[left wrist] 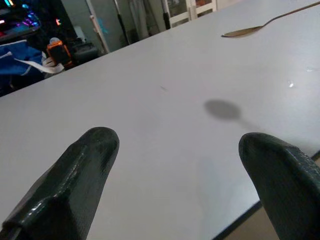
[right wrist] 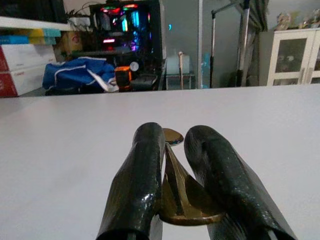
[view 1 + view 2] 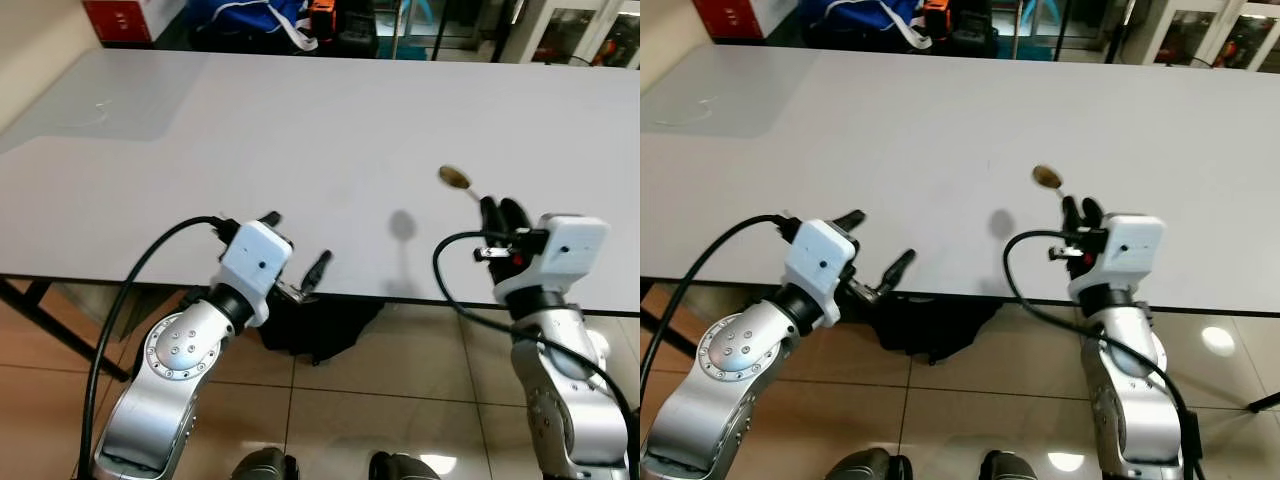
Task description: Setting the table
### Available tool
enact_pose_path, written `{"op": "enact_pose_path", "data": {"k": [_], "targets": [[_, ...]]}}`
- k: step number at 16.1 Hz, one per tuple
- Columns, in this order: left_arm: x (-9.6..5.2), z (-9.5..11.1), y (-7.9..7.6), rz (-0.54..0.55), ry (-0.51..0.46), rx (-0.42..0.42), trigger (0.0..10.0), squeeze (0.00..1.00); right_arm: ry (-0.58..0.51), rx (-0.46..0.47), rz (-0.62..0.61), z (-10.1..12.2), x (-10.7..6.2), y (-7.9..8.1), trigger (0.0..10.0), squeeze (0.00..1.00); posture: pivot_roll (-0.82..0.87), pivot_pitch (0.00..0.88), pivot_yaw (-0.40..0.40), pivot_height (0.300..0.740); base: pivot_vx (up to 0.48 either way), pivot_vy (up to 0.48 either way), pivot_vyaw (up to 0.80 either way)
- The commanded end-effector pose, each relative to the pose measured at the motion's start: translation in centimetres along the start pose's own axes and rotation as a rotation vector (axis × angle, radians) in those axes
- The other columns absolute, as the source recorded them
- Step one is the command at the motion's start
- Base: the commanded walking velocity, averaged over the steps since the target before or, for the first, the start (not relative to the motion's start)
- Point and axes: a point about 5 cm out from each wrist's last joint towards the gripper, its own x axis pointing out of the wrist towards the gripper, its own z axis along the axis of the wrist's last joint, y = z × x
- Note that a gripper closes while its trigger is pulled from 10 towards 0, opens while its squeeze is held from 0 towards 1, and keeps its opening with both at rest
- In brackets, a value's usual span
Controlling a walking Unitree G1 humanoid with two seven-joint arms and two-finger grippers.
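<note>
Gold spoon (image 3: 455, 178) (raised) in right gripper (image 3: 503, 214)

The left arm reaches forward from low on the left, its left gripper (image 3: 296, 248) level with fingers spread wide apart. The right arm rises upright on the right, its right gripper (image 3: 502, 214) pointing forward, fingers pinched closed.

You are in a lab-like workroom: a long white table (image 3: 300, 130), a lit computer rack (image 2: 122, 22), white cabinets (image 2: 292, 55), tiled floor (image 3: 400, 390).
</note>
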Motion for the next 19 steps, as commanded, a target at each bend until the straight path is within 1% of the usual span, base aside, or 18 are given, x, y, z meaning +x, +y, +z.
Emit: {"op": "enact_pose_path", "data": {"k": [1,3,4,5,6,7,8,11,14,16,19], "targets": [[0.2,0.5,-0.1,-0.023,-0.025,0.01,10.0,0.0,-0.015,-0.035,-0.034,-0.4,0.3,-0.6,10.0,0.0,0.06,0.13,0.034,0.74,0.0,0.0,0.0],[0.3,0.6,0.1,-0.031,-0.032,-0.01,10.0,0.0,-0.015,-0.072,-0.048,-1.2,1.3,-0.5,10.0,0.0,0.06,0.133,0.043,0.74,0.0,0.0,0.0],[0.3,0.5,-0.2,-0.07,-0.034,-0.06,10.0,0.0,0.01,-0.133,-0.046,-2.1,2.4,-0.3,10.0,0.0,0.06,0.135,0.047,0.74,0.0,0.0,0.0],[0.2,0.5,-0.4,-0.096,-0.041,-0.07,10.0,0.0,0.018,-0.135,-0.071,-2.5,2.8,-0.5,10.0,0.0,0.06,0.136,0.049,0.74,0.0,0.0,0.0],[-0.2,0.8,-1.4,-0.185,-0.057,-0.108,10.0,0.0,0.049,-0.118,-0.109,-3.5,3.3,-1.0,10.0,0.0,0.06,0.139,0.05,0.74,0.0,0.0,0.0],[-0.6,0.9,-2.0,-0.234,-0.055,-0.125,10.0,0.0,0.062,-0.096,-0.125,-4.1,3.5,-1.3,10.0,0.0,0.07,0.139,0.049,0.74,0.0,0.0,0.0],[-0.9,0.7,-2.3,-0.258,-0.039,-0.128,10.0,0.0,0.065,-0.065,-0.134,-4.5,3.4,-1.4,10.0,0.0,0.07,0.139,0.043,0.74,0.0,0.0,0.0],[-1.5,0.4,-2.5,-0.283,-0.019,-0.128,10.0,0.0,0.072,-0.011,-0.142,-5.2,3.0,-1.7,10.0,0.0,0.07,0.143,0.038,0.74,0.0,0.0,0.0],[-1.6,0.3,-2.6,-0.294,-0.015,-0.127,10.0,0.0,0.086,-0.012,-0.145,-6.1,2.3,-1.5,10.0,0.0,0.06,0.142,0.037,0.74,0.0,0.0,0.0],[-1.5,0.3,-2.6,-0.301,-0.01,-0.128,10.0,0.0,0.127,0.003,-0.157,-7.1,1.4,-1.6,10.0,0.0,0.06,0.141,0.041,0.74,0.0,0.0,0.0],[-1.5,0.3,-2.8,-0.314,-0.008,-0.129,10.0,0.0,0.181,-0.011,-0.168,-8.7,0.4,-1.8,10.0,0.0,0.05,0.143,0.042,0.74,0.0,0.0,0.0]]}}
